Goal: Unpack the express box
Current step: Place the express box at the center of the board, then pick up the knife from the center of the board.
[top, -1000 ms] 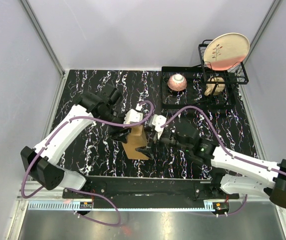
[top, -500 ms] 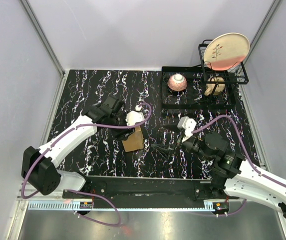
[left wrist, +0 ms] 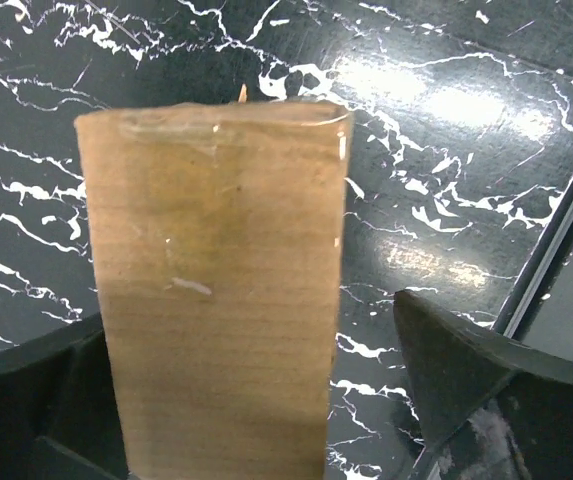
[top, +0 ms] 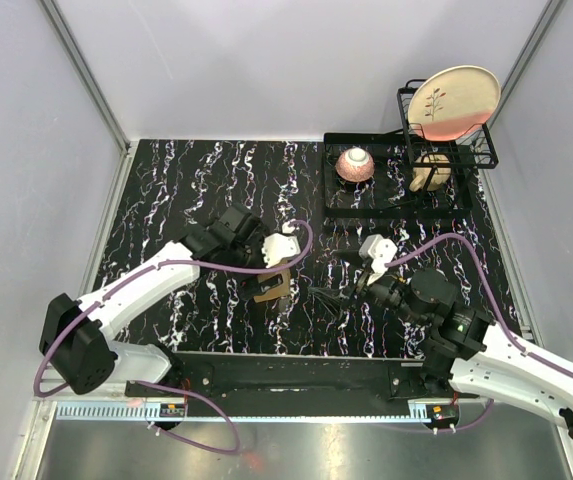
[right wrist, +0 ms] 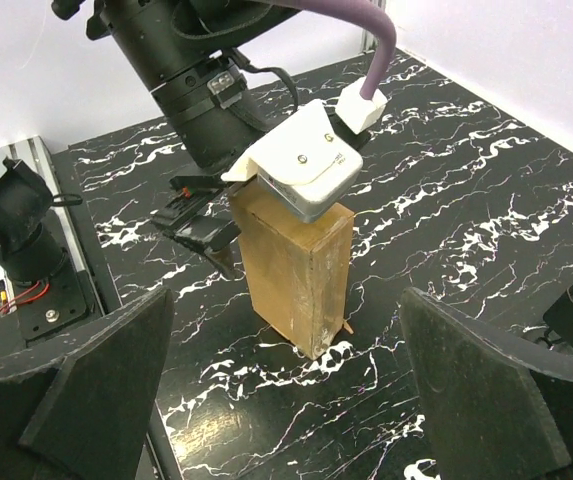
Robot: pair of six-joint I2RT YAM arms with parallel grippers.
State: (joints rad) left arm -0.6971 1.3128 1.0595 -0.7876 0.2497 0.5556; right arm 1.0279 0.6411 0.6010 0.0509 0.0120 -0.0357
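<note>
The left gripper [left wrist: 249, 325] hangs over the brown box [right wrist: 296, 280], fingers spread loosely either side of it. The box stands on end mid-table [top: 166, 170]. Just to the right, the right gripper [right wrist: 286, 300] gapes wide and empty, facing it. At the back right, a wire rack [top: 396, 208] holds a pink bowl [top: 355, 164] and a plate [top: 453, 101].

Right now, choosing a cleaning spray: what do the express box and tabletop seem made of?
Express box: brown cardboard, matte, faintly ribbed; a glossy clear strip at its far end looks like tape. Tabletop: black with white veining, glossy from the light glare; marble or a printed laminate, cannot tell.
</note>
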